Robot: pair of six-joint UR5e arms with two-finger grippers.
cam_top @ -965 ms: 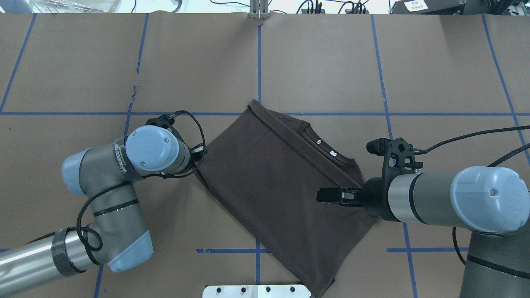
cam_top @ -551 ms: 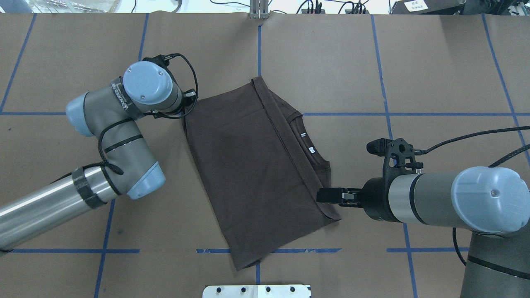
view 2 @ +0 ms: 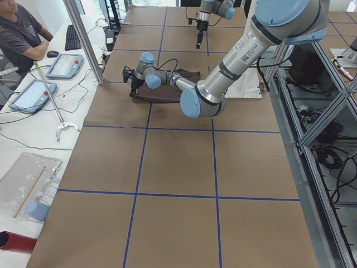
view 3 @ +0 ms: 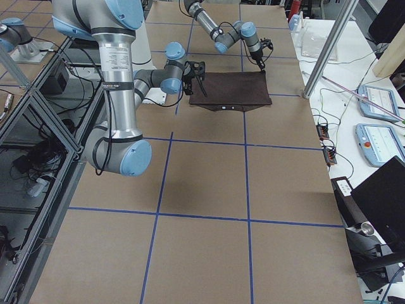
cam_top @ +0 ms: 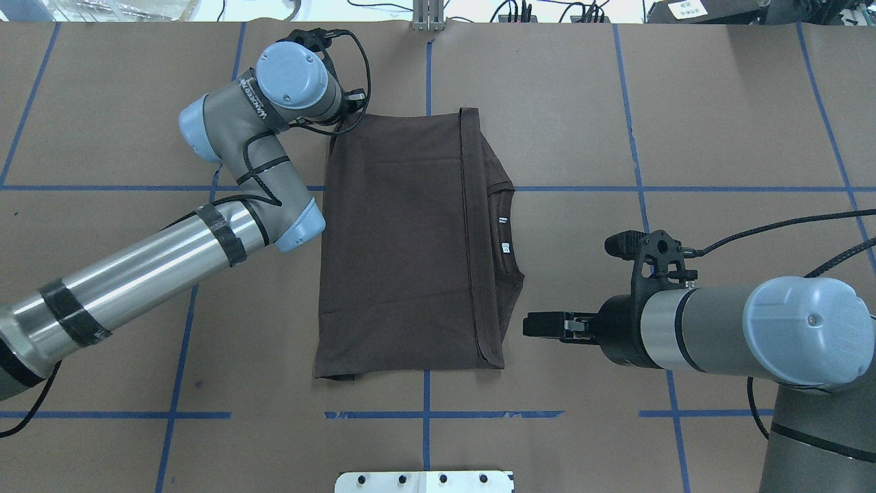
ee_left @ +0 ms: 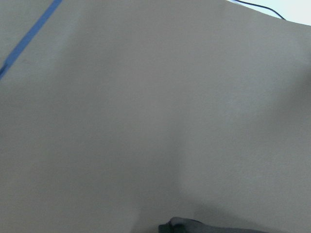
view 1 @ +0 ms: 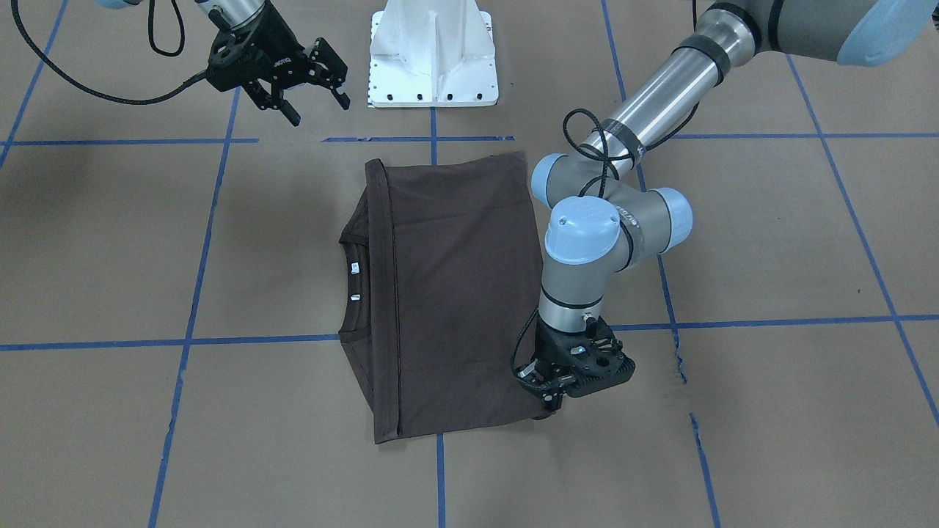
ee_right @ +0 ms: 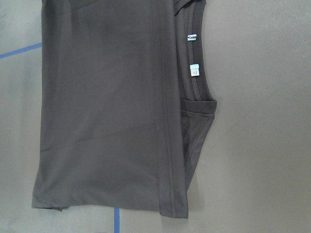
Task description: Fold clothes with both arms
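The dark brown T-shirt (cam_top: pixel 397 239) lies folded into a flat rectangle at the table's middle, its ribbed collar (cam_top: pixel 505 233) facing my right arm. In the front-facing view my left gripper (view 1: pixel 549 400) points down at a slant and is shut on the T-shirt's (view 1: pixel 455 293) far left corner. Overhead, that wrist hides its fingers. My right gripper (view 1: pixel 317 106) hovers open and empty, clear of the cloth. Overhead, the right gripper (cam_top: pixel 530 324) sits just right of the shirt's near right edge. The right wrist view shows the shirt (ee_right: pixel 107 107) and its neck labels.
Brown paper with blue tape lines (cam_top: pixel 428 414) covers the table. The white pedestal base (view 1: pixel 433 51) stands at the robot's edge, just beyond the shirt. A person (view 2: pixel 19 33) sits at a side bench with tablets (view 2: pixel 64 66) in the exterior left view.
My left arm has swung toward the table's far side, dragging the shirt's corner with it. The shirt has turned from a diagonal to square with the tape lines. The right arm has not moved.
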